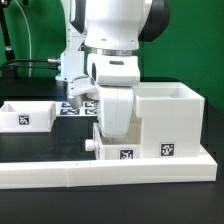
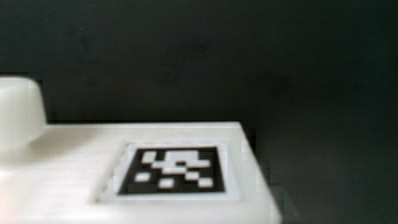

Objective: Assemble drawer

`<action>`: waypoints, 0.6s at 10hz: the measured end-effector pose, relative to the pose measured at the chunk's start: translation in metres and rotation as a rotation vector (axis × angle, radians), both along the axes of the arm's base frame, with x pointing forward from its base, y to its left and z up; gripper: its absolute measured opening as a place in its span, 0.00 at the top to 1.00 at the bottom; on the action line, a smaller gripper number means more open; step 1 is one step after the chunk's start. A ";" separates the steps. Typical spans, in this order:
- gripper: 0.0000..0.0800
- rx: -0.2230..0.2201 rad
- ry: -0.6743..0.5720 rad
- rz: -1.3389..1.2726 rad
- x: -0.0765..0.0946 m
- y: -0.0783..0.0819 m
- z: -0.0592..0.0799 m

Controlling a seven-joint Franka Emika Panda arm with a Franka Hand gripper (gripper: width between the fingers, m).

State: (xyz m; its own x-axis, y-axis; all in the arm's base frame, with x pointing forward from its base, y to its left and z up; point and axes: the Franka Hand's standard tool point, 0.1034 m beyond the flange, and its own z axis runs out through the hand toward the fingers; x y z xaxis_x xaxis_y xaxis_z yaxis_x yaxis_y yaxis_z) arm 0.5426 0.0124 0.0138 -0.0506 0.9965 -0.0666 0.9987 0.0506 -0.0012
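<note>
We count three white drawer parts on the dark counter (image 1: 40, 205): one housing (image 1: 170, 115) and two trays. The housing is a tall box with an open top. It stands upright and shows one black-and-white tag (image 1: 167, 150) low on its near face.

The first tray (image 1: 108, 152) sits just against the housing on the exterior view's left. It has one tag of its own and one small knob (image 1: 92, 145) on the end away from the housing. We cannot tell whether any of this tray is inside the housing. The second tray (image 1: 25, 112) lies well apart from the housing, further to the exterior view's left, with one tag on its near side.

The arm (image 1: 115, 25) comes down beside the housing, and the hand (image 1: 115, 135) is right over the first tray. Its fingertips are hidden in both views, so we cannot tell whether they are apart, together or clamped on anything.

One low border wall (image 1: 60, 175) runs along the counter in front of the housing. One marker board (image 1: 72, 106) lies behind, on the far side of the arm from the housing and partly hidden.

The wrist view shows one white plastic surface (image 2: 71, 150) against the dark counter. It carries a single tag (image 2: 175, 170), and one rounded white stub (image 2: 18, 105) stands at its edge. The picture is blurred, so we cannot tell which part this is.
</note>
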 end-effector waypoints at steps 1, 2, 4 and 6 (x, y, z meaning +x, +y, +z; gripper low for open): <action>0.95 0.000 0.000 -0.004 0.000 -0.001 0.000; 0.95 0.000 0.001 -0.005 0.000 -0.001 0.000; 0.95 0.000 0.000 -0.010 0.000 -0.001 0.001; 0.55 -0.005 0.015 -0.019 0.000 0.002 0.015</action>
